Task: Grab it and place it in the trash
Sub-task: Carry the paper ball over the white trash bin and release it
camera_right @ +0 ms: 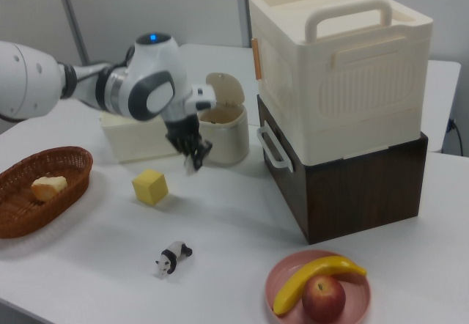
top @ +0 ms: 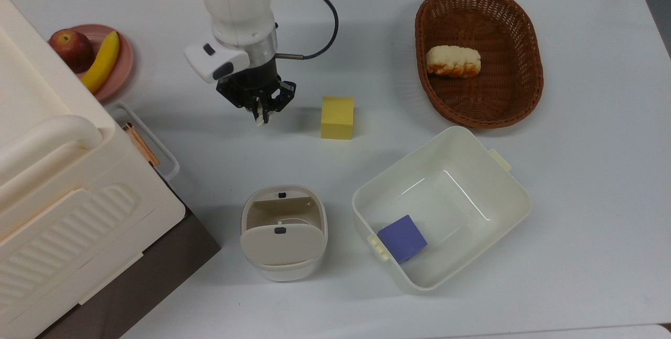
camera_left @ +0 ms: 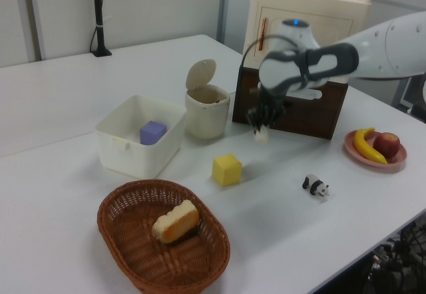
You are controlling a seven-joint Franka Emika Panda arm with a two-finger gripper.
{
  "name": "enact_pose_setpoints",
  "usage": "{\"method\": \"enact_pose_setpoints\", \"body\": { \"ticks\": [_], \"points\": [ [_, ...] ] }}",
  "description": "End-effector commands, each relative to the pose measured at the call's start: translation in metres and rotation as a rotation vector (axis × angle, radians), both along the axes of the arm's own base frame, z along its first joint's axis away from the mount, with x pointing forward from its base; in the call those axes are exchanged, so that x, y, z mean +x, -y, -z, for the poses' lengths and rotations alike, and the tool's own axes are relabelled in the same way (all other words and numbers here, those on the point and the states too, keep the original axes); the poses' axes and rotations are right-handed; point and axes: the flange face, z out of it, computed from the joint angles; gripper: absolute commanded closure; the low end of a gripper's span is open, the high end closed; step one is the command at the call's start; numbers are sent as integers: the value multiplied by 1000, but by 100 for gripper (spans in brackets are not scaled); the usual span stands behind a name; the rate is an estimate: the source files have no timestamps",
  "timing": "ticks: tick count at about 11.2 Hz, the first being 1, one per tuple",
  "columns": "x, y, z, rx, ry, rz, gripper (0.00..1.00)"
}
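Observation:
The crumpled off-white paper ball (top: 259, 118) (camera_left: 262, 135) (camera_right: 190, 166) hangs above the table, pinched small between my gripper's fingers. My gripper (top: 261, 111) (camera_left: 260, 128) (camera_right: 192, 158) is shut on it and points down, lifted off the tabletop, to the top view's left of the yellow block (top: 337, 117). The trash (top: 283, 231) (camera_left: 206, 108) (camera_right: 224, 128), a small cream rounded bin, stands with its flap lid tipped open. In the top view it sits well below my gripper; in the left view it stands just left of my gripper.
A cream tub (top: 472, 139) holding a purple block (top: 402, 238) stands beside the bin. A wicker basket (top: 530, 85) holds bread. A panda figurine (camera_left: 315, 185) (camera_right: 172, 256), a fruit plate (top: 123, 69) and a tall cream case on a brown base (camera_right: 344, 111) also stand on the table.

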Motion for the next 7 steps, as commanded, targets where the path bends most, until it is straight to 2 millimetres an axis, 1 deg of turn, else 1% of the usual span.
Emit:
{"method": "enact_pose_setpoints", "body": {
  "ticks": [1, 2, 3, 4, 5, 6, 7],
  "points": [
    [28, -6, -57, 31, 130, 18, 98],
    [43, -8, -65, 30, 159, 10, 98],
    [60, -15, -65, 30, 177, 3, 98],
    [72, -22, -62, 28, 188, -10, 98],
    [83, -28, -62, 27, 223, -23, 98],
    [88, -37, -66, 26, 288, -30, 98],
    [92, -42, -69, 26, 334, -33, 98]
  ]
}}
